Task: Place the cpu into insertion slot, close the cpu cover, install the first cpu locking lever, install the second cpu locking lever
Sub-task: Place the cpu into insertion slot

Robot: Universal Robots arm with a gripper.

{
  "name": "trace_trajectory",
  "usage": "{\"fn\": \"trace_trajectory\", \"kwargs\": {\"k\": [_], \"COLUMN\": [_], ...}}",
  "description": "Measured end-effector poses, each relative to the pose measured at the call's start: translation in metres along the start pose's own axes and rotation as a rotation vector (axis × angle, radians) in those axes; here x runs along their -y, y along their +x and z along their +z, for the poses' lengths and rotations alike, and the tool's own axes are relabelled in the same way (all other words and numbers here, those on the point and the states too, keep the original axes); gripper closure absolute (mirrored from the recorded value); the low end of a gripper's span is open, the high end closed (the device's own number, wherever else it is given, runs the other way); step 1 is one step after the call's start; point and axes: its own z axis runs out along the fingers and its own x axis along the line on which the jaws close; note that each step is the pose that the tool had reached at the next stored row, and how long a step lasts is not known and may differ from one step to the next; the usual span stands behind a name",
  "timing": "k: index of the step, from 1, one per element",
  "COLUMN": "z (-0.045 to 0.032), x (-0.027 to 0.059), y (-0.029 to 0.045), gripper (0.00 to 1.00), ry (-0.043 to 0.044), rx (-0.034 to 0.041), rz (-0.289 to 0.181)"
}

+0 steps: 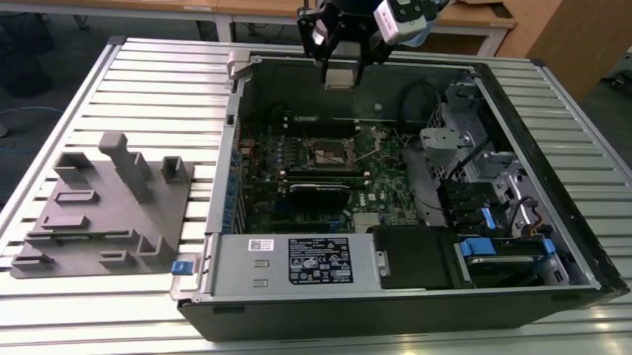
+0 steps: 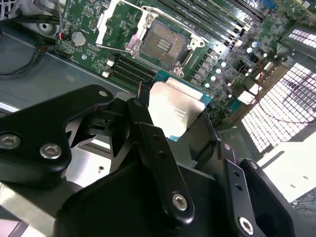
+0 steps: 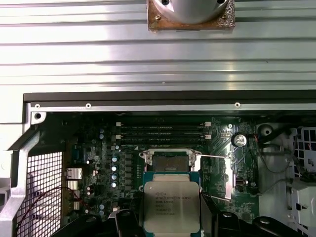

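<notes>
My gripper (image 1: 339, 72) hangs above the far wall of the open computer case, shut on the cpu (image 1: 339, 77), a pale silvery square chip. In both wrist views the cpu (image 2: 175, 108) (image 3: 171, 210) sits between black fingers (image 2: 148, 133), held well above the green board. The insertion slot (image 1: 329, 153) (image 2: 165, 44) (image 3: 169, 162) lies open on the board with its dark centre bare. Its cpu cover (image 2: 118, 22) (image 3: 217, 177) is swung up to one side. A thin wire locking lever (image 3: 212, 156) stands raised beside the slot.
The case (image 1: 222, 170) lies on its side on a ribbed metal table (image 1: 129, 74). A labelled power supply (image 1: 316, 259) fills its near end and drive cages (image 1: 493, 200) the exterior view's right. A grey fixture tray (image 1: 109, 207) sits on the exterior view's left.
</notes>
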Motion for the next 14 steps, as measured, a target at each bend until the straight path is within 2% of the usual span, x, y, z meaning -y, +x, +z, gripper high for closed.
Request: {"fn": "trace_trajectory", "kwargs": {"k": [4, 14], "z": [0.0007, 0.0008], "x": [0.0001, 0.0001], "y": [0.0000, 0.0000], "gripper": [0.46, 0.46], "ry": [-0.0029, -0.0030], "rx": [-0.0001, -0.0001], "rz": [0.000, 0.000]}}
